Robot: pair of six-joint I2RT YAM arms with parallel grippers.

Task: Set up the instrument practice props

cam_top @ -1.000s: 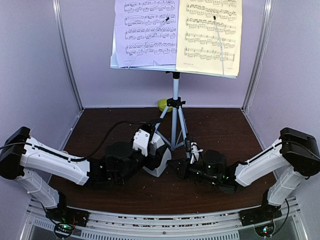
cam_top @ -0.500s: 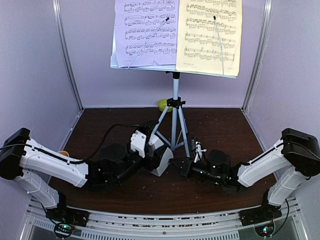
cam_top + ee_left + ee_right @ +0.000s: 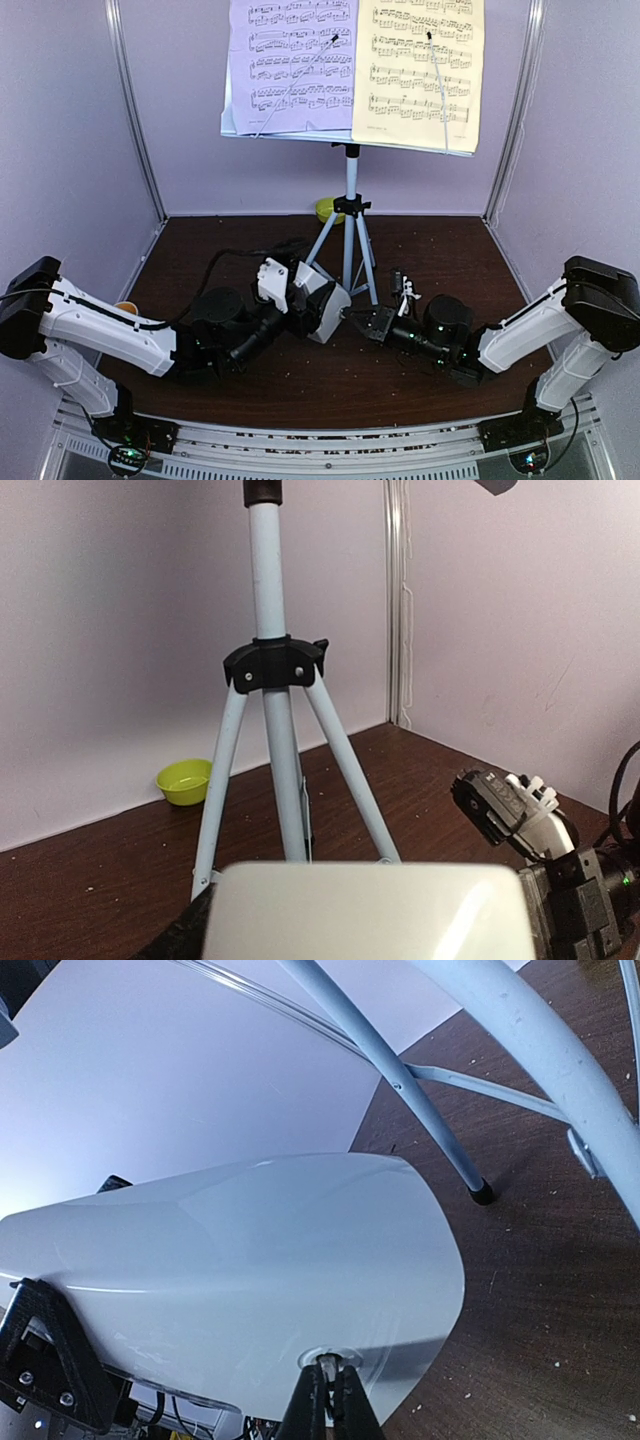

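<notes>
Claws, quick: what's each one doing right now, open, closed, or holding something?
Left claw: closed around the white metronome, holding it.
Right claw: shut, tips against the metronome; whether it pinches anything cannot be told.

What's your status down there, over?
Left gripper clamped on metronome, tilted. Right gripper shut at its small knob. Music stand tripod close behind.

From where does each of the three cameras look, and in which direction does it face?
Top external: above and behind the bases, facing the back wall and music stand; left arm and right arm show.
Left wrist: low, facing the tripod and green bowl past the metronome; the right arm shows at right.
Right wrist: low, facing the metronome's cover; the right gripper shows, shut.
Shared: both wrist views show metronome and tripod.
</notes>
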